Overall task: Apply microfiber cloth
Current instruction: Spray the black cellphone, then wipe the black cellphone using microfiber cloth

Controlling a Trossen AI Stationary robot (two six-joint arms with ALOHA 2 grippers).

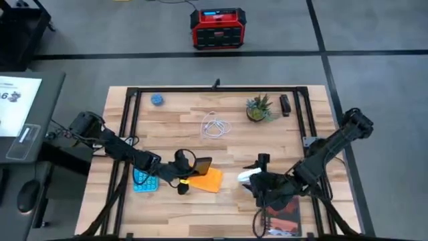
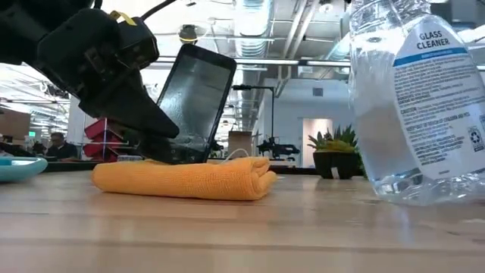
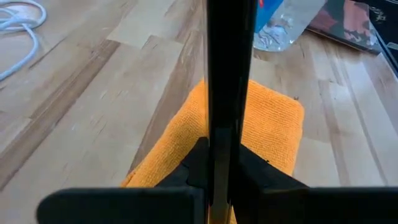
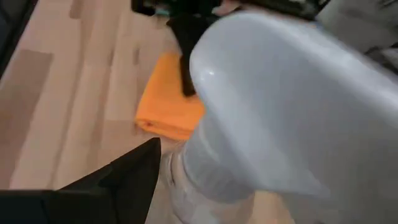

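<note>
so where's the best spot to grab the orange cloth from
Probably the free edge of the microfiber cloth on the side away from the phone, coming from above. It lies folded flat on the table, and the left gripper holds the phone tilted on the other end.

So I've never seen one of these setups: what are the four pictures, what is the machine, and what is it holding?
It is a robot with two dark arms at a wooden table. One picture looks straight down, one sits at table-top height, and one camera rides on each wrist.

The left gripper is shut on a black smartphone, holding it tilted with its lower edge on the folded orange microfiber cloth. The right gripper holds a clear glass cleaner bottle beside the cloth.

Also on the table: a blue pop-it toy, a white cable, a small potted plant, a small blue round object and a dark reddish book.
</note>
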